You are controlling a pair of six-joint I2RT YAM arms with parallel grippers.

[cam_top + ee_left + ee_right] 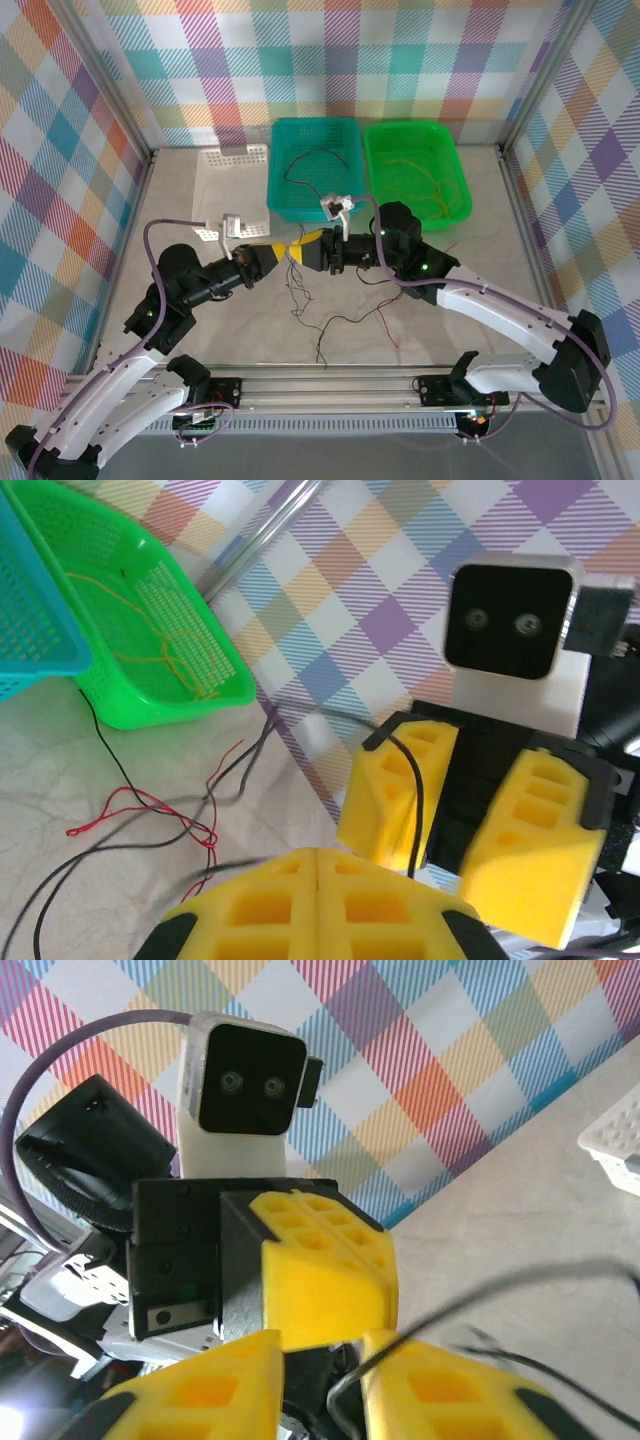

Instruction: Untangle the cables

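1. The left claw (278,252) is clenched and meets the right claw (305,245) tip to tip at mid-counter (500,230). Whether it pinches a wire, I cannot tell.
2. The right claw is released, with a dark strand of the cables (416,810) between its fingers.
3. Red and dark strands trail toward the counter's near edge.

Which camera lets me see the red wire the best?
The left wrist view. There the red wire is close up, and its squiggly loops stand out against the pale table. The top external view shows it too, but from far away, as a faint hair-thin line.
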